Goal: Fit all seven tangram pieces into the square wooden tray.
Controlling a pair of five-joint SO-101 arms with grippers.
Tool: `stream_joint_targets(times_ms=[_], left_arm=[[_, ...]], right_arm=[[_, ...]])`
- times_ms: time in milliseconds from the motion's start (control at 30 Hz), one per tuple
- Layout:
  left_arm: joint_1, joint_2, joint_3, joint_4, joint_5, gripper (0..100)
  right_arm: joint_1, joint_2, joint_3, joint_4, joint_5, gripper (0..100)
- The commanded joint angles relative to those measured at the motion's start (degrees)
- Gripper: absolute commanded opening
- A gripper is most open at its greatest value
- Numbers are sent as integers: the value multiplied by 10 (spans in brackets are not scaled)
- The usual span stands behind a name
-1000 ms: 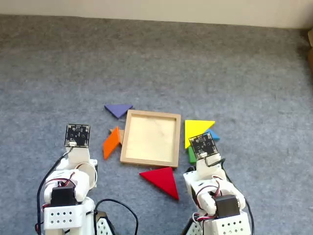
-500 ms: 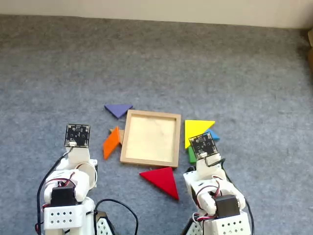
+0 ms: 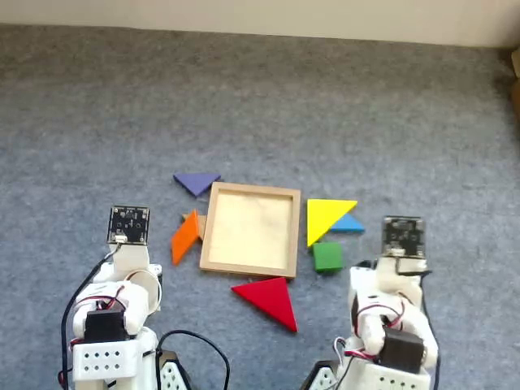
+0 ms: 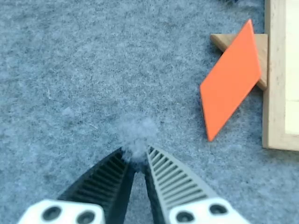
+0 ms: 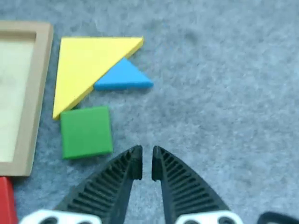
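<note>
1. Seven tangram pieces all lie outside the square wooden tray [image 3: 206, 236], which sits empty on the grey carpet [image 3: 260, 97]. I judge the task as not yet begun.
2. My left gripper [image 4: 136, 156] hangs over bare carpet, jaws almost together, holding nothing. My right gripper [image 5: 146, 158] is just as narrow and empty, near the green square block [image 5: 87, 131]. If either descends without opening, I expect it to shove a piece rather than take it.
3. The orange parallelogram [image 4: 231, 79] lies partly on top of a small pale wooden triangle [image 4: 227, 41], which rests against the tray's outer edge. Gripping the orange piece could drag the triangle or nudge the tray.
4. The large yellow triangle [image 5: 88, 65] touches the small blue triangle [image 5: 124, 77] and seems to overlap its edge. Lifting one may shift the other.
5. All pieces look thin and flat on soft pile, so jaws may slip over an edge.
6. The large red triangle [image 3: 268, 299] and the purple triangle [image 3: 196, 182] lie near tray corners. Seating a big triangle badly could leave no room for the rest.
</note>
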State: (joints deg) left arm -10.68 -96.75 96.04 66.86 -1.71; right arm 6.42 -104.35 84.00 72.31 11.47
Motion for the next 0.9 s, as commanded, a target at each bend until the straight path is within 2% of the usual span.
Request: stream_joint_targets(times_ms=[0,67,233,367,633,867], left_arm=[[3,-6,15,2,2,5],[3,-6,15,2,2,5],[3,-6,15,2,2,5],[3,-6,15,2,2,5],[3,-6,15,2,2,5],[3,-6,15,2,2,5]], right_arm=[[31,3,-94,0,-5,51],[40,4,-131,0,-13,51],[39,5,-225,0,-122,51],[13,25,-300,2,-148,51],[7,302,-469,28,-201,51],[-51,463,-587,58,-247,51]])
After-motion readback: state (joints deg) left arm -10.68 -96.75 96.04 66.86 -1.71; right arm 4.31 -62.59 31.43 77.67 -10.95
